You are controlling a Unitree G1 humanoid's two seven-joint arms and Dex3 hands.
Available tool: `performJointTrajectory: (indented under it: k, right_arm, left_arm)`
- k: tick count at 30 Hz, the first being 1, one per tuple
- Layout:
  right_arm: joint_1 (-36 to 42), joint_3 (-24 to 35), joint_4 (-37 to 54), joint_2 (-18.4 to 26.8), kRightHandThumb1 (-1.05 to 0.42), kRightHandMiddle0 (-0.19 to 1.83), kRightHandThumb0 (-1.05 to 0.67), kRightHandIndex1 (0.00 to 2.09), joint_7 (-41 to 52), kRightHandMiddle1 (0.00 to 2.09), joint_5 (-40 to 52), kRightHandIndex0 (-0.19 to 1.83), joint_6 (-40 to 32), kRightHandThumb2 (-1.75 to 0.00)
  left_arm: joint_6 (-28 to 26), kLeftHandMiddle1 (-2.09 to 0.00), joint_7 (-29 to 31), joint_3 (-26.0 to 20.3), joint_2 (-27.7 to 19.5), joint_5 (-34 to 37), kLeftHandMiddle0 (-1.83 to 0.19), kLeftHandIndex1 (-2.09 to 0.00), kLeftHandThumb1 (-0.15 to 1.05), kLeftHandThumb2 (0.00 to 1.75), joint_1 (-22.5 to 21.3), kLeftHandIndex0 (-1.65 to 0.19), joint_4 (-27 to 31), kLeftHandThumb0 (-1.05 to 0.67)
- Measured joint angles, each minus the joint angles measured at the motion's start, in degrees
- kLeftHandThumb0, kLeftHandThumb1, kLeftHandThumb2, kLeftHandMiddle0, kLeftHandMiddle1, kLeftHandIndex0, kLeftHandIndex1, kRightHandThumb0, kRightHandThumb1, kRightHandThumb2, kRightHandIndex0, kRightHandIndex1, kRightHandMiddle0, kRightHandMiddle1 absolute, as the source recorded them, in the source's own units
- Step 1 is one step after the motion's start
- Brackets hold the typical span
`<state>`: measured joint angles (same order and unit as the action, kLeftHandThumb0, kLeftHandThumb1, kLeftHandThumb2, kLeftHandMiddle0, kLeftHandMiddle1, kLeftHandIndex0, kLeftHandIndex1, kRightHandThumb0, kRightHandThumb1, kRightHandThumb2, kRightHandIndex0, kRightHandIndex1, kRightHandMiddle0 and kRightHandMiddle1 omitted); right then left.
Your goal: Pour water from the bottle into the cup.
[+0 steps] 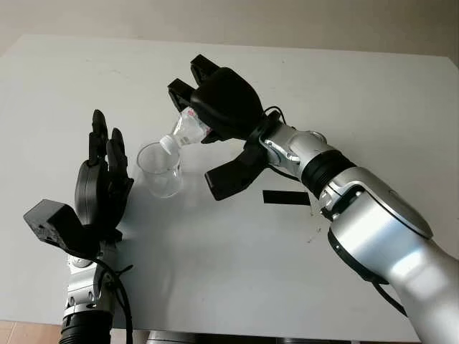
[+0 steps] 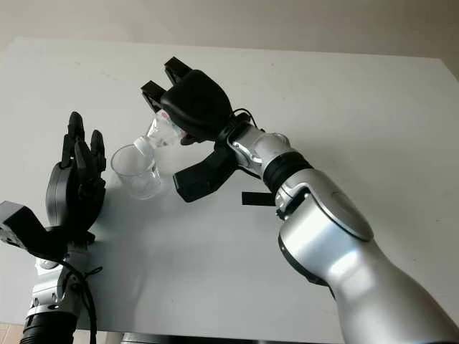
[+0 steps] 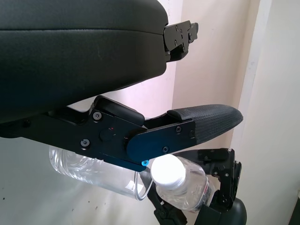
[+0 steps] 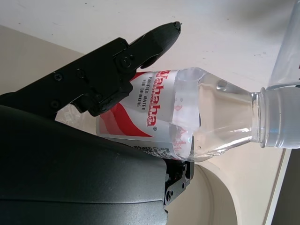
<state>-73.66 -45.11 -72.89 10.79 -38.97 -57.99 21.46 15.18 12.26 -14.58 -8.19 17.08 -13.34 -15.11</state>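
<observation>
Bottle (image 1: 188, 127), thin, squashy and light, tipped neck-down over the clear cup (image 1: 159, 169); my right hand (image 1: 219, 104) wraps its labelled middle, so I'd squeeze gently, left hand (image 1: 102, 183) open beside the cup.

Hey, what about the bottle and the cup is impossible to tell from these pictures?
- Bottle body: head views, covered by the right robot hand.
- Water stream: too faint to make out in any view.
- Cup fill level: clear plastic, unreadable.
- Left robot hand beside the cup: contact unclear.
</observation>
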Motion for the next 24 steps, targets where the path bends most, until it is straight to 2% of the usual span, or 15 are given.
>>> performJointTrajectory:
  k: [4, 7, 10, 15, 18, 20, 21, 22, 24]
  right_arm:
    - [-0.2, -0.8, -0.1, 0.0, -0.95, 0.37, -0.34, 2.09, -1.5, 1.9, -0.6, 1.03, -0.5, -0.05]
    - [-0.2, -1.4, -0.4, 0.0, -0.96, 0.4, -0.32, 2.09, -2.9, 2.06, -1.0, 1.05, -0.6, -0.06]
    - [-0.2, -2.0, -0.7, 0.0, -0.98, 0.56, -0.3, 2.09, -5.3, 2.09, -1.7, 1.1, -0.9, -0.06]
    - [-0.2, -2.1, -1.0, 0.0, -0.98, 0.47, -0.29, 2.09, -6.3, 2.09, -1.9, 1.08, -1.1, -0.05]
    - [-0.2, -1.8, -1.0, 0.0, -0.94, 0.39, -0.31, 2.09, -6.5, 1.9, -1.5, 1.03, -1.0, -0.05]
    - [-0.2, -1.4, -1.0, 0.0, -0.92, 0.44, -0.3, 2.09, -6.9, 1.83, -0.7, 0.99, 0.0, -0.05]
    - [-0.2, -1.3, -1.0, 0.0, -0.93, 0.45, -0.3, 2.09, -7.4, 1.87, -0.4, 0.97, 0.4, -0.05]
    - [-0.2, -1.2, -1.0, 0.0, -0.96, 0.5, -0.29, 2.09, -8.0, 2.0, -0.3, 0.98, 0.7, -0.07]
    - [-0.2, -0.7, -1.0, 0.0, -0.99, 0.63, -0.26, 2.09, -9.0, 2.07, 0.5, 1.04, 1.8, -0.07]
  left_arm:
    - [0.4, -0.05, 0.0, 0.0, 0.1, 0.0, 0.18, 0.0, 1.05, 0.68, 0.0, 0.19, -0.1, -0.81]
    - [0.4, -0.05, -0.1, 0.0, 0.4, 0.0, 0.18, 0.0, 1.05, 0.68, -0.2, 0.19, -0.1, -0.8]
    - [0.7, -0.05, 0.0, 0.0, 0.5, 0.0, 0.18, 0.0, 1.05, 0.68, -0.3, 0.19, -0.3, -0.8]
    - [1.0, -0.05, -0.1, 0.0, 0.5, 0.0, 0.18, 0.0, 1.05, 0.68, -0.5, 0.19, -0.6, -0.8]
    - [1.2, -0.05, 0.0, 0.0, 0.5, 0.0, 0.18, 0.0, 1.05, 0.68, -0.6, 0.19, -0.9, -0.8]
    - [1.5, -0.05, 0.0, 0.0, 0.6, 0.0, 0.19, 0.0, 1.05, 0.69, -0.8, 0.19, -1.1, -0.8]
    - [1.6, -0.05, 0.0, 0.0, 0.6, 0.0, 0.19, 0.0, 1.05, 0.69, -0.8, 0.19, -1.2, -0.8]
    - [1.7, -0.05, 0.0, 0.0, 0.6, -0.1, 0.19, 0.0, 1.05, 0.69, -0.9, 0.19, -1.3, -0.8]
    - [1.8, -0.05, 0.0, 0.0, 0.6, -0.1, 0.19, 0.0, 1.05, 0.69, -0.9, 0.19, -1.4, -0.8]
